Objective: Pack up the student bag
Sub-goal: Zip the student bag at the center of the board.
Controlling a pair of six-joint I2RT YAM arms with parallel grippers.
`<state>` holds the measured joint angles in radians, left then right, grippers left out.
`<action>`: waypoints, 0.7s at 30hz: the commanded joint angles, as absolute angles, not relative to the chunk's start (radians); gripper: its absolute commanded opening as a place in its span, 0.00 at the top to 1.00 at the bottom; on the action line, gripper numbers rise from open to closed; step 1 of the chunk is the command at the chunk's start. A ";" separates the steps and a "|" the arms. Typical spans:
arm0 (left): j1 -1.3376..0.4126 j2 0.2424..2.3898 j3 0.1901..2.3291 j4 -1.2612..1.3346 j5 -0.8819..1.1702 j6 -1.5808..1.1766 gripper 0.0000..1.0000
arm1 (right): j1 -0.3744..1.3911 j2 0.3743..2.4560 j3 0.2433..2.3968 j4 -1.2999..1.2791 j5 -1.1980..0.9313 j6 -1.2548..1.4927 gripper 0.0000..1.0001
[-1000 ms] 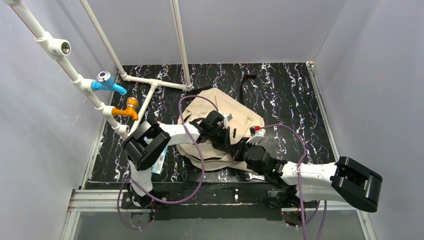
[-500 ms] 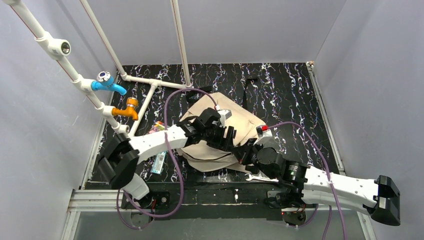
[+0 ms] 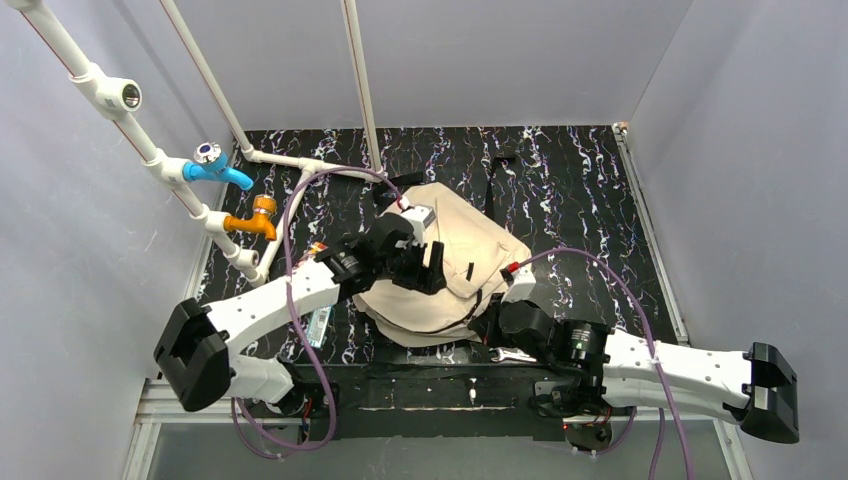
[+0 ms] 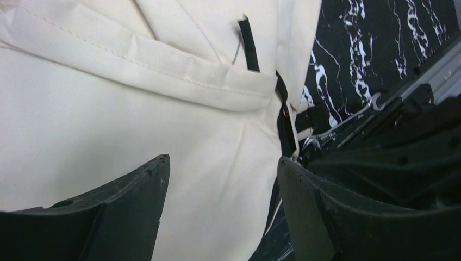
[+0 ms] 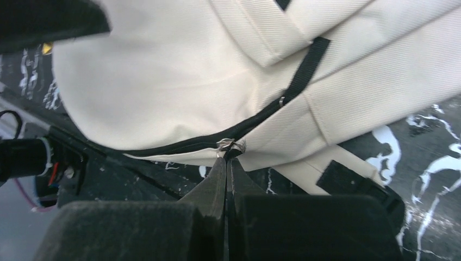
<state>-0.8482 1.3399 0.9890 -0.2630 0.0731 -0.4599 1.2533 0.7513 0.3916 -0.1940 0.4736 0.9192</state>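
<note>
The student bag (image 3: 455,245) is a beige backpack lying flat in the middle of the black marbled table. My left gripper (image 3: 432,268) hovers over its left part, open, with only beige fabric (image 4: 108,109) showing between its fingers (image 4: 138,204). My right gripper (image 5: 227,161) sits at the bag's near right edge (image 3: 487,314). It is shut on the metal zipper slider and its pull (image 5: 232,152), at the end of the black zipper line (image 5: 185,142). A black webbing strap (image 5: 304,68) crosses the bag's side.
White pipes with a blue tap (image 3: 215,165) and an orange tap (image 3: 255,218) stand at the left. A flat packet (image 3: 320,325) lies by the left arm. A metal wrench (image 3: 515,353) lies near the front edge, and a black strap (image 3: 495,170) trails toward the back.
The left gripper has opened and drawn back to the left, over the bag's upper left part. The right arm has stretched out low, its gripper still shut at the bag's near edge.
</note>
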 commanded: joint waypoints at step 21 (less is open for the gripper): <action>-1.195 1.281 0.681 0.037 -0.253 -0.424 0.72 | 1.261 0.782 0.565 -0.380 0.569 0.895 0.99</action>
